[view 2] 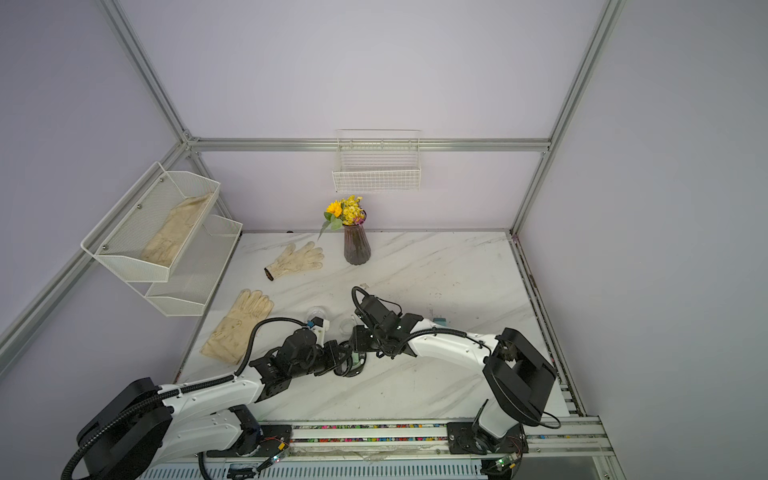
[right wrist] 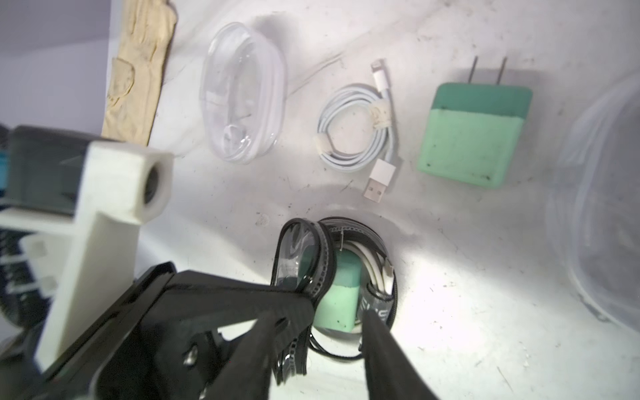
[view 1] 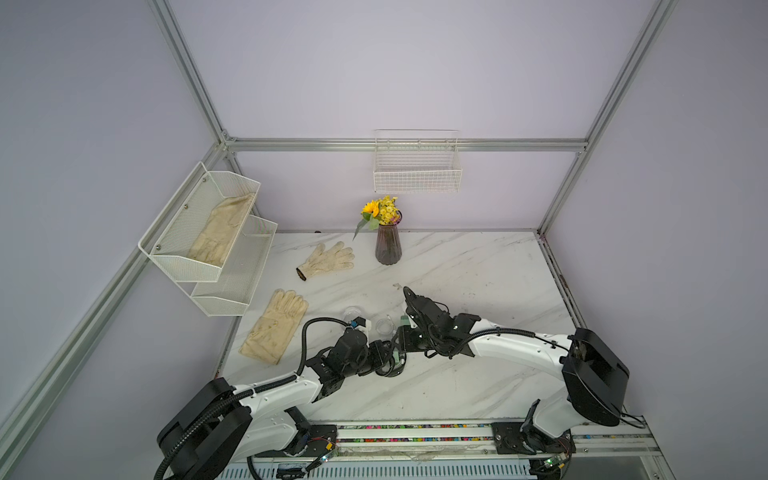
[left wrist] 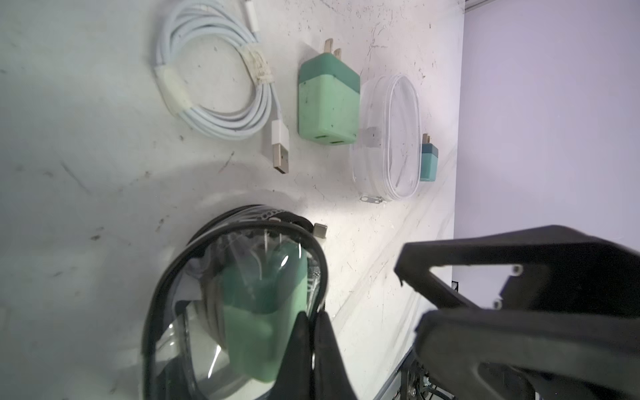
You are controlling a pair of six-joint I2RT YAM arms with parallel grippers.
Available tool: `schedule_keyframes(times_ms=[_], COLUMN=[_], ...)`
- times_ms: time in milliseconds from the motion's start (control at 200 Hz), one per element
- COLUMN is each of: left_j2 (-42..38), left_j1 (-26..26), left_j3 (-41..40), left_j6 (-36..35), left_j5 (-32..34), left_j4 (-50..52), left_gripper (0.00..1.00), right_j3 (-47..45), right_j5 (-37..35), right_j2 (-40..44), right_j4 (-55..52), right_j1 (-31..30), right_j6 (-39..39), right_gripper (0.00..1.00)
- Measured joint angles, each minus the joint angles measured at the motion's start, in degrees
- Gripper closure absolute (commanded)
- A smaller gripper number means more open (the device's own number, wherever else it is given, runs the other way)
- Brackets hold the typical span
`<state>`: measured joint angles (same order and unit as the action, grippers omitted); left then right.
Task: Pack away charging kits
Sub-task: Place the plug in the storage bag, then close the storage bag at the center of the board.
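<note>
Currently the left gripper (left wrist: 311, 320) is clamping open the lid of the black-rimmed case (left wrist: 149, 346) while the right gripper (right wrist: 338, 310) is partly open above the mint-green charger (right wrist: 341, 287) inside it, holding nothing. Next: seat charger, withdraw, zip kit 1 shut.

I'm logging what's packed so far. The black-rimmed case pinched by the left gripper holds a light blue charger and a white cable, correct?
Not quite: the charger inside is mint-green, not light blue, as the right wrist view shows. The rest stands: the black-rimmed case pinched by the left gripper holds it together with a white cable.
</note>
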<state>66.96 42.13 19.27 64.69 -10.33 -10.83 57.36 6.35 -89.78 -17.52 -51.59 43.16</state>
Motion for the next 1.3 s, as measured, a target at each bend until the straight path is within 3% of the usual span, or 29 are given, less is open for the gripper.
schedule_keyframes(times_ms=[40, 320, 470, 1150, 1300], left_j2=[0.2, 1.3, 1.3, 3.7, 6.0], left_j1=[0.0, 0.0, 0.0, 0.0, 0.0], left_j3=[0.0, 1.6, 1.6, 3.6, 5.1], left_j6=[-0.2, -0.9, -0.9, -1.9, -2.6], left_j5=[-0.1, -0.6, -0.6, -2.5, -3.0], left_j4=[0.0, 1.5, 1.6, 1.5, 1.8], left_gripper=[0.98, 0.98, 0.98, 0.97, 0.95], right_j3=[-0.1, -2.7, -4.5, -5.6, -5.6], right_j5=[0.2, 1.9, 2.2, 5.1, 5.9], right_j2=[-0.1, -3.7, -3.8, -6.6, -6.6], right_j4=[0.3, 2.5, 2.7, 8.5, 9.5], right_j1=[0.3, 1.0, 1.2, 1.7, 1.7], right_j6=[-0.1, -0.9, -0.8, -1.7, -2.1], right_gripper=[0.79, 0.94, 0.98, 1.00, 0.96])
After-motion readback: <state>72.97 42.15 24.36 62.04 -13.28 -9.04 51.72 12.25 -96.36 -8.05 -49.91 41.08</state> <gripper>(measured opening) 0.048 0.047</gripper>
